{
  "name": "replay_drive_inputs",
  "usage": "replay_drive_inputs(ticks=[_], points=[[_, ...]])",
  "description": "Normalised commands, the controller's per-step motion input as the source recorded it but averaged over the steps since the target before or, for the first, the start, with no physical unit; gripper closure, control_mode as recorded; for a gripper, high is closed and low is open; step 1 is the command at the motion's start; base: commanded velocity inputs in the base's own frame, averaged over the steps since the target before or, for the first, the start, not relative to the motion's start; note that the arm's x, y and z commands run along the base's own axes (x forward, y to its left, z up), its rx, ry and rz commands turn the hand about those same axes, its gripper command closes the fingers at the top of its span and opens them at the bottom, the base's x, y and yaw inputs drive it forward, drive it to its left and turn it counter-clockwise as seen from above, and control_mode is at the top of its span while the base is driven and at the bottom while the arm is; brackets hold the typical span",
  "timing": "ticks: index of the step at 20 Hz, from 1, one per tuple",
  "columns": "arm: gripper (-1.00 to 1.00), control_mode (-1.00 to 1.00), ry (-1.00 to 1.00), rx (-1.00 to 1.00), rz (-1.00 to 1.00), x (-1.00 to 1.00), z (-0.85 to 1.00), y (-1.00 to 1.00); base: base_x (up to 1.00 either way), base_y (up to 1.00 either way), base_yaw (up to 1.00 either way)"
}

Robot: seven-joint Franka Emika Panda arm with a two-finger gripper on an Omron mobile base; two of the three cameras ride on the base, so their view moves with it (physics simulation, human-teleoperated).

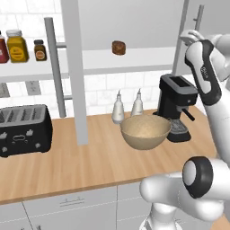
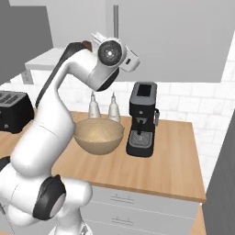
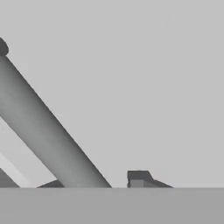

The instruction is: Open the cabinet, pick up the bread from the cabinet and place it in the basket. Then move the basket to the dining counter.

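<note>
The cabinet's left door (image 1: 74, 67) stands open, edge-on to me. On the white inner shelf (image 1: 143, 58) sits the bread (image 1: 118, 47), a small brown lump. The right door (image 2: 174, 36) is partly open. My gripper (image 1: 189, 37) is up at that door's vertical bar handle (image 1: 199, 18). In the hand view the handle (image 3: 48, 127) runs slantwise between the two fingertips (image 3: 139, 177), and the gripper (image 3: 95, 181) is open. The tan basket (image 1: 145, 130) (image 2: 98, 136) rests on the wood worktop below. The dining counter is out of view.
A black coffee machine (image 1: 176, 105) (image 2: 142, 119) stands right of the basket, with two white bottles (image 1: 118, 108) behind the basket. A black toaster (image 1: 22, 129) sits at the left. Spice jars (image 1: 18, 45) line the left shelf. The arm's white links (image 2: 59, 114) rise close over the basket.
</note>
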Motion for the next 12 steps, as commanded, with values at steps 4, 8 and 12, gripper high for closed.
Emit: replay_drive_inputs(ticks=[4,8,12], points=[[1.0,-1.0,-0.06,0.04,0.0,-1.0,0.28,-0.9,0.0,0.0,0.0],[1.0,-1.0,0.0,0.01,0.0,-1.0,0.47,-1.0,0.0,0.0,0.0],[1.0,-1.0,0.02,0.0,0.0,-1.0,0.55,-0.95,0.0,0.0,0.0]])
